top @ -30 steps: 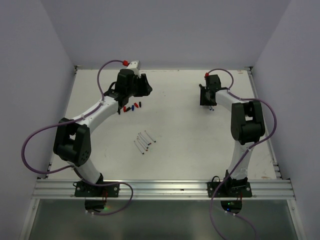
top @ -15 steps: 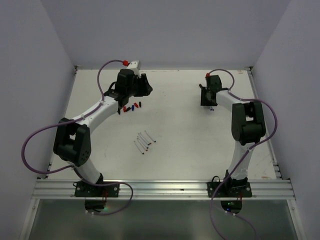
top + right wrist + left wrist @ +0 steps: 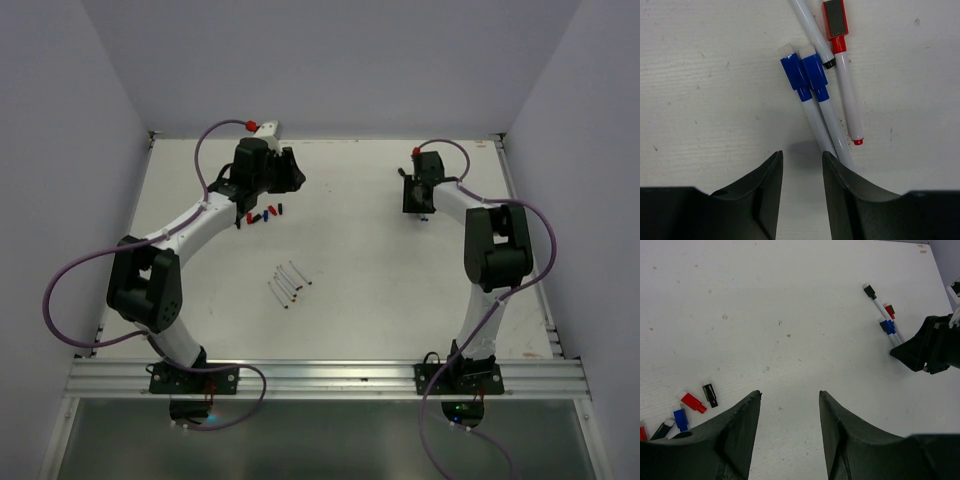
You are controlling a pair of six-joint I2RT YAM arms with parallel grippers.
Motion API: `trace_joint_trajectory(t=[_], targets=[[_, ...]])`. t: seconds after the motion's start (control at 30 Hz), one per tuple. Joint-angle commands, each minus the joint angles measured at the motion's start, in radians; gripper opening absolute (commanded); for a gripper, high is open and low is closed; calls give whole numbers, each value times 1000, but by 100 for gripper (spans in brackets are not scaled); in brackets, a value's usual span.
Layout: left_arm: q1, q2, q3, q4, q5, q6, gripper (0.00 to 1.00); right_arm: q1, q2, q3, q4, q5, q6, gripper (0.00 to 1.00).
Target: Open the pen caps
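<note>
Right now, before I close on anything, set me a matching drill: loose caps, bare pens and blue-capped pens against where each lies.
Things:
1. loose caps
2. bare pens
3. blue-capped pens

Places:
A. just ahead of the open right gripper
B. middle of the table, away from both grippers
C. close beside the open left gripper

Pairs: 1-C, 2-B, 3-A.

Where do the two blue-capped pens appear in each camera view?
Right wrist: blue-capped pens at centre, just ahead of the right gripper.
Left wrist: upper right, beside that gripper.
Top external: far right, under that gripper; colours too small to tell.
Shared landmark: the right gripper.
</note>
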Motion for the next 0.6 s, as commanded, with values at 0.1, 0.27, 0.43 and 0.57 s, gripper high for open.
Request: trace_joint_trajectory(t=[0.1, 0.27, 0.43, 0.57], targets=[[-3, 1, -11, 52, 15, 5, 53, -8, -72, -11, 12, 20, -4, 41], [-3, 4, -10, 50, 18, 8, 53, -13, -69, -7, 10, 35, -4, 42], [-3, 4, -3, 49, 21, 11, 53, -19, -37, 6, 7, 27, 3, 43], [-3, 7, 0, 46, 21, 11, 53, -22, -14, 20, 7, 31, 4, 43]])
